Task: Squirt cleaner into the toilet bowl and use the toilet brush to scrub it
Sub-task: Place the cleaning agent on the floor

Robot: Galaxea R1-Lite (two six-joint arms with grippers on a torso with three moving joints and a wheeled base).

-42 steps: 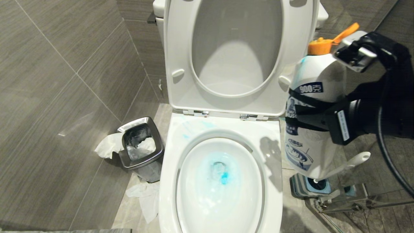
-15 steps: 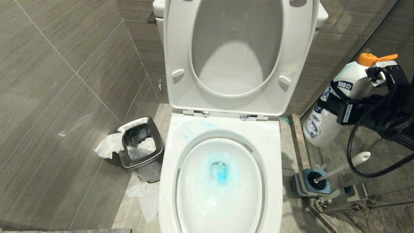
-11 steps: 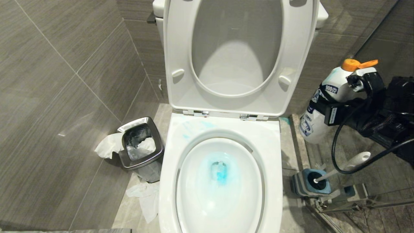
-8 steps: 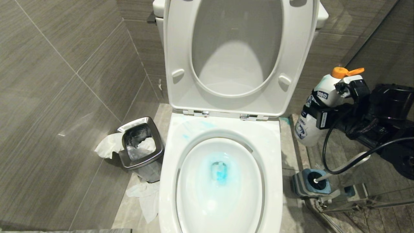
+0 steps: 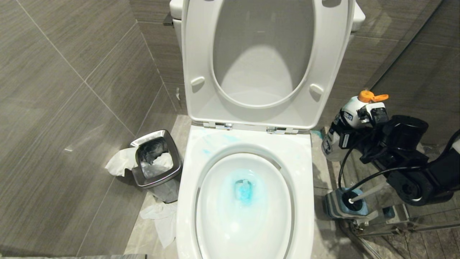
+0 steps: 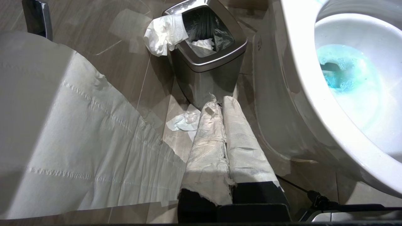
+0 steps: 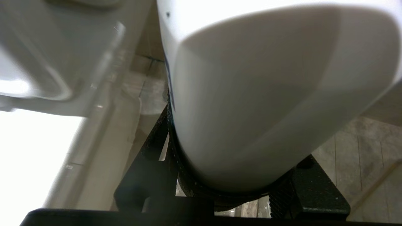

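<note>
Head view shows our right gripper [image 5: 354, 124] clasping the cleaner bottle [image 5: 341, 129] upright near the floor, presumably for parking it.

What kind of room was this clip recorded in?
A bathroom, most likely a small toilet cubicle: a white toilet with its seat raised, a steel waste bin holding crumpled tissue, a toilet brush in its holder, and grey tiled walls.
</note>
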